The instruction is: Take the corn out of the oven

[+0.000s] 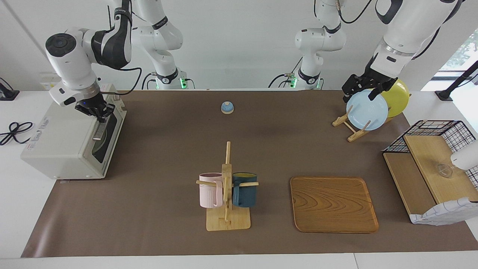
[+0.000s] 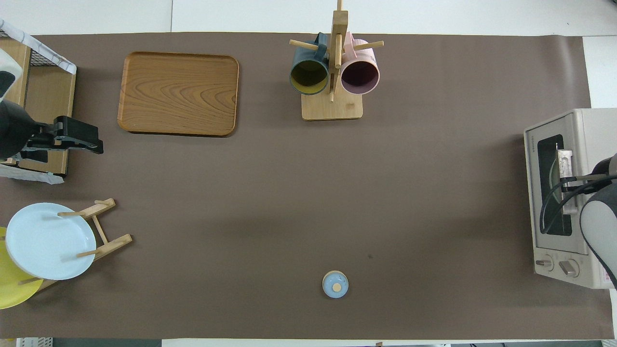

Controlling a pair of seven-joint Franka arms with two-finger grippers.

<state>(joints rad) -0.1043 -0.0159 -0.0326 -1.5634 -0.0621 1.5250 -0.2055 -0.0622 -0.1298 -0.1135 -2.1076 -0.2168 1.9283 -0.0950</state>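
- oven [image 1: 71, 140] at the right arm's end of the table, door closed, front facing the table middle
- tray [image 1: 333, 203] toward the left arm's end, farther from the robots than the plate rack [image 1: 351, 127]
- mug stand [image 1: 227, 194] mid-table, pink and dark blue mugs hanging on it
- right gripper [image 1: 100, 116] at the oven's door handle [image 1: 100, 129], fingers pressed together; probably pinching the bar, contact unclear
- left gripper [image 1: 364, 91] spread, waiting over its end of the table
- corn not visible; dark door glass hides the inside
- small blue bell [image 1: 227, 107] near the robots

Glossy wooden tray [image 1: 333, 204], matt brown table mat [image 1: 168, 157]
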